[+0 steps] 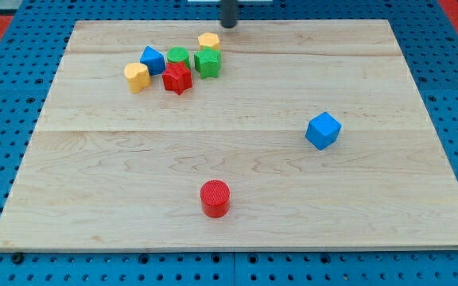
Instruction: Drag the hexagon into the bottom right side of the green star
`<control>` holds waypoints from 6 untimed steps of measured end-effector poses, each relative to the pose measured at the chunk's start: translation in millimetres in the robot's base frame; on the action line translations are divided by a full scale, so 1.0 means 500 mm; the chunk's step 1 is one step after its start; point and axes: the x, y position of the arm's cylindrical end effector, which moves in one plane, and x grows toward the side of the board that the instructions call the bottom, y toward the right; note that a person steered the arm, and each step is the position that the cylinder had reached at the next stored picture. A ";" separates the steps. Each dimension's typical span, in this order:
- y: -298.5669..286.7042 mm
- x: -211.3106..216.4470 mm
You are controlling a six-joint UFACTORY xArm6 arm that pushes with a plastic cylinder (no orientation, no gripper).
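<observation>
A: What is carried on the counter [388, 199], and where is the task's thing?

B: A cluster of blocks is seen toward the view's bottom-left of my tip [229, 26]. The yellow hexagon [208, 40] is the nearest of them, just beside the tip but apart from it. The green star [207, 62] is found directly beyond the hexagon, touching it or nearly so.

A: And the rest?

B: A green circle [179, 56], a blue triangle [152, 60], a red star [177, 79] and a yellow heart [137, 77] are packed further to the view's left. A blue cube [323, 130] and a red circle [215, 198] are set well apart, far below the tip.

A: How is the hexagon expected to handle?

B: It is judged light, stiff and ready to slide on the smooth wood. It is likely to spin if it is met off-centre.

A: Where is hold to be taken?

B: No hold can be taken: no jaws are fitted, so nothing is opened or closed. A flat side face is best met squarely, on the hexagon's left first, so that it is carried round the star's right side.
</observation>
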 end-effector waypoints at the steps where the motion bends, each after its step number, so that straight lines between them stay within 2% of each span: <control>1: -0.099 0.006; 2: -0.017 0.100; 3: 0.110 0.116; 4: 0.182 0.121; 5: 0.157 0.099; 6: 0.068 0.074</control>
